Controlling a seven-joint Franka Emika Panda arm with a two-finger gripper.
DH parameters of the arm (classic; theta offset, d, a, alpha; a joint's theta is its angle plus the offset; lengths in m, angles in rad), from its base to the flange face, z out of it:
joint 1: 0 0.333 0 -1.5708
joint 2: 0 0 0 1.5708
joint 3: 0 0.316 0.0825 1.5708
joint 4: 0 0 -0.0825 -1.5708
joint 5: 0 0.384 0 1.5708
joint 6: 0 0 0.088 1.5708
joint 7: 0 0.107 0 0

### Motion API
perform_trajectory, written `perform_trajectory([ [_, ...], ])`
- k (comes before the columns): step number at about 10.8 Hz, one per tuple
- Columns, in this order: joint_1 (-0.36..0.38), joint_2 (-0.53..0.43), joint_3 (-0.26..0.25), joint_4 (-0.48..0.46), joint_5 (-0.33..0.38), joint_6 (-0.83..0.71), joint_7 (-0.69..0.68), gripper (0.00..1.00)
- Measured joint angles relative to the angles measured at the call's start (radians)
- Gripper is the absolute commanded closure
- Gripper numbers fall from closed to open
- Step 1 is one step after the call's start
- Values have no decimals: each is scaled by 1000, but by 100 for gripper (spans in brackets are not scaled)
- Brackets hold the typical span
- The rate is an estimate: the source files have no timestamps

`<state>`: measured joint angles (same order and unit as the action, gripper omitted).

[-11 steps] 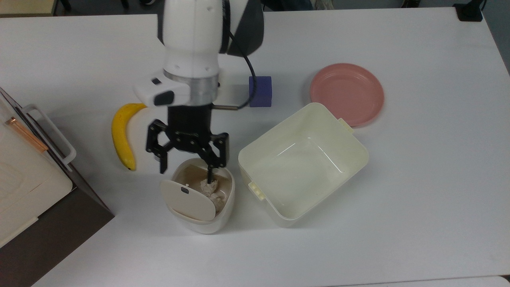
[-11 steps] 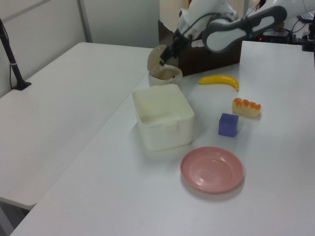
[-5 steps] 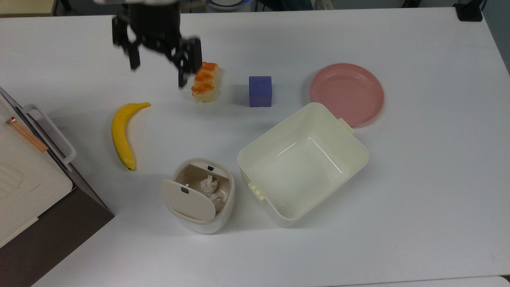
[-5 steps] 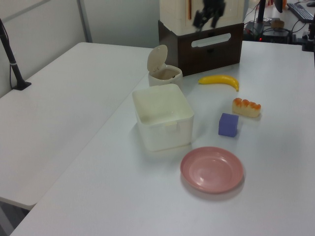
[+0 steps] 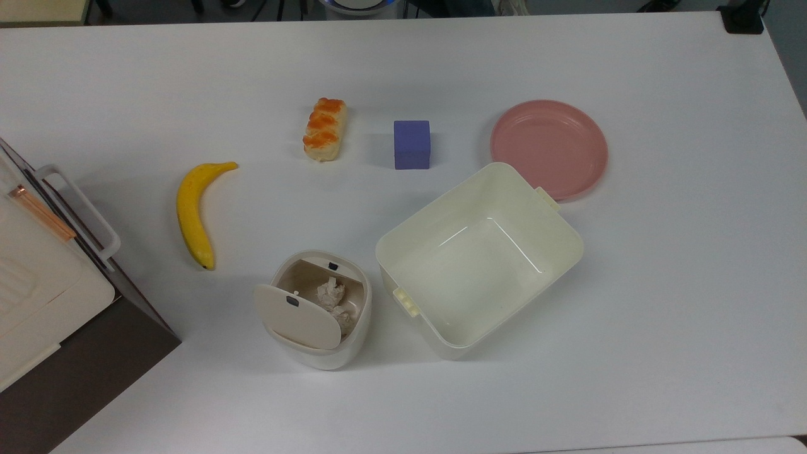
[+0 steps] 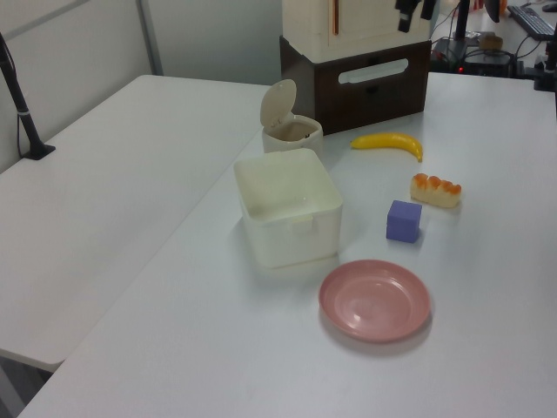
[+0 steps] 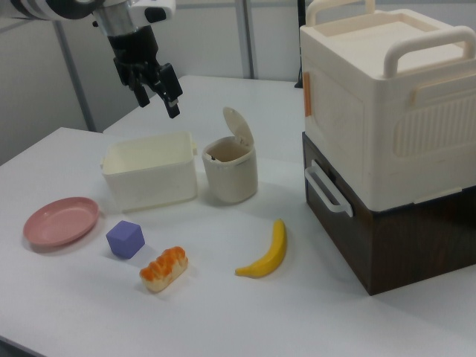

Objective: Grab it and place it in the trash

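**Paper ball sitting in the bin, end effector hanging clear**

Paper ball [image 5: 330, 293] lying inside the small rounded bin [image 5: 356, 325], low against the inner wall, touching a second, duller wad [image 5: 344, 314] just beside it. Standing with the oval lid [image 5: 296, 315] tipped up and open, so showing both wads from above in the top view.

Hovering high above the table [image 5: 662, 328] in the right view, end effector [image 7: 158, 101] spreading its fingers wide and carrying nothing. Pointing downward at a slight tilt there, over the rectangular tub [image 7: 149, 178] and toward the right view's left of the bin. Putting the ball down and to the right view's right of the end effector, well apart from it, with the tub's rim in between.

Judging from this layout: looking finished, with the ball resting where the task wants it. Needing no further grasp, so far as the pictures tell. Offering no long axis to line up on, the ball being a roundish crumple. Leaving the lid open, which may or may not matter to the task as worded.

Lying untouched elsewhere on the table: banana [image 5: 192, 214], bread roll [image 5: 325, 128], purple cube [image 5: 412, 144] and pink plate [image 5: 548, 149].
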<state>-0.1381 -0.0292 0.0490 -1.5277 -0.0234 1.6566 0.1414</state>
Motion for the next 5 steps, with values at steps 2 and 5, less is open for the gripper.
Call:
perform_trajectory([
  [2, -13, -15, 0, -29, 23, 0, -89, 0],
  [5, -31, -15, 0, -39, 26, -1, -88, 0],
])
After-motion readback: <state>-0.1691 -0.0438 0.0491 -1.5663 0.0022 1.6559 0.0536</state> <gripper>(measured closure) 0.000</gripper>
